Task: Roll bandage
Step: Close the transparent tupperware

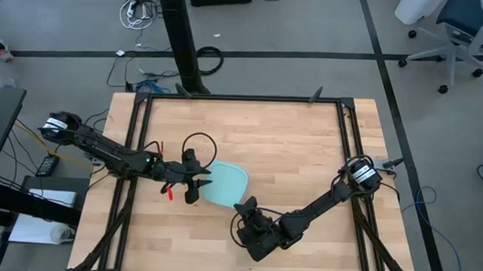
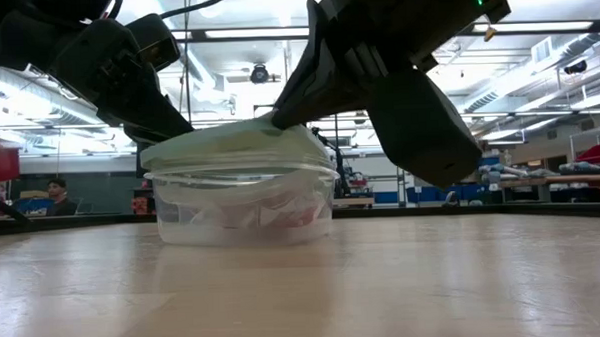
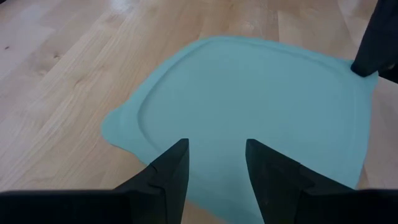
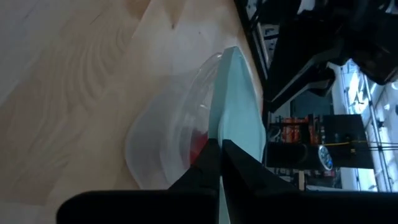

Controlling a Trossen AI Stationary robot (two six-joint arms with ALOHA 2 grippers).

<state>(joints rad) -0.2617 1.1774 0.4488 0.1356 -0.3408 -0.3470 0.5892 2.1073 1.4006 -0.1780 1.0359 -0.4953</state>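
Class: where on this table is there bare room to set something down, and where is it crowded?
Bare: the table's back strip beyond the container, and the front left corner. Crowded: the middle, where the left claw and right claw flank the container.

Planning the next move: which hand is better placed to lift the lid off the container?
Right, probably. The right hand is shut on the edge of the light-blue lid, while the left hand hangs open over it. The container holds something red.

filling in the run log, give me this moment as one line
right gripper: shut on lid corner | left gripper: open over lid | container: lid on | bandage: red, inside
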